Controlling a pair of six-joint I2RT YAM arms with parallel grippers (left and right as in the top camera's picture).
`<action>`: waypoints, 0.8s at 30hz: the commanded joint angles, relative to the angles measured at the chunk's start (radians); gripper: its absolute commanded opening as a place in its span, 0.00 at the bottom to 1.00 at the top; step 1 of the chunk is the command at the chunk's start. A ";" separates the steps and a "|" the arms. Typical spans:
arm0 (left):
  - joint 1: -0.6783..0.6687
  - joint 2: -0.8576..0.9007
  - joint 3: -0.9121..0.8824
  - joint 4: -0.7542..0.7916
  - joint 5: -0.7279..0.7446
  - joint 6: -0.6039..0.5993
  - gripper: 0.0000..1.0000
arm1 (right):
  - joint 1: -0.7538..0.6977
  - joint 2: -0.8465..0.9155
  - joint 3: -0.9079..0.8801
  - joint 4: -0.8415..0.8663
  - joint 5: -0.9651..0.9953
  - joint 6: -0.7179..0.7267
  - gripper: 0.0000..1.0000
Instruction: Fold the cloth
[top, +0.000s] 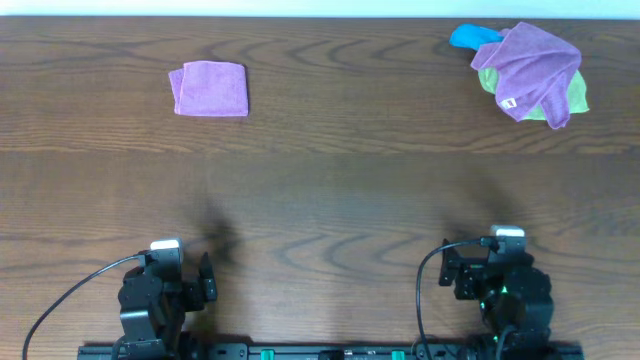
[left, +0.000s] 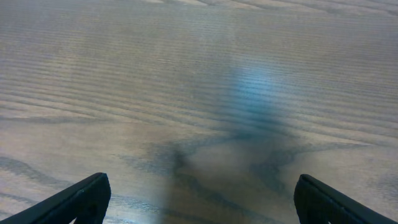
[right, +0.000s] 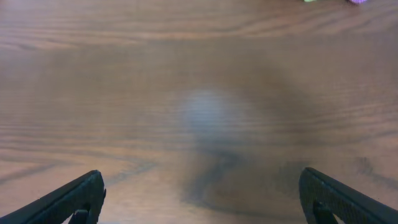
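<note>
A brown wooden table (top: 320, 180) with strong grain fills the overhead view, and everything else is placed by it. At its near edge a dark rail (top: 320, 352) carries the two arms. The left arm (top: 160, 295) is tucked low toward the table's near left and the right arm (top: 505, 290) toward its near right, each with a black cable (top: 70, 295) looping out beside it. At the table's far right corner lies a heap of cloths (top: 530, 72). A crumpled purple cloth (top: 535, 60) is draped over the top and shows a small white label (top: 508, 102) on its near fold. A green cloth (top: 577, 95) peeks from under its right and near sides, and a blue cloth (top: 470, 37) sticks out at its far left. On the far left part of the table, well apart from the heap, a folded purple cloth (top: 210, 88) lies flat as a neat, roughly square piece. The left gripper (left: 199, 202) hangs just over bare wood, with its dark fingers (left: 81, 199) spread wide to the two lower corners of its wrist view and nothing between them. The right gripper (right: 199, 199) is the same, its fingers (right: 74, 199) set wide apart over empty table surface. Blurred specks of green and purple sit at the far top edge of that view.
</note>
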 joint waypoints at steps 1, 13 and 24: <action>-0.006 -0.009 -0.013 -0.061 -0.011 -0.004 0.95 | -0.037 -0.039 -0.044 0.011 -0.021 -0.036 0.99; -0.006 -0.009 -0.013 -0.061 -0.011 -0.004 0.96 | -0.090 -0.092 -0.095 0.011 -0.037 -0.029 0.99; -0.006 -0.009 -0.013 -0.062 -0.011 -0.004 0.95 | -0.090 -0.100 -0.095 0.011 -0.040 -0.029 0.99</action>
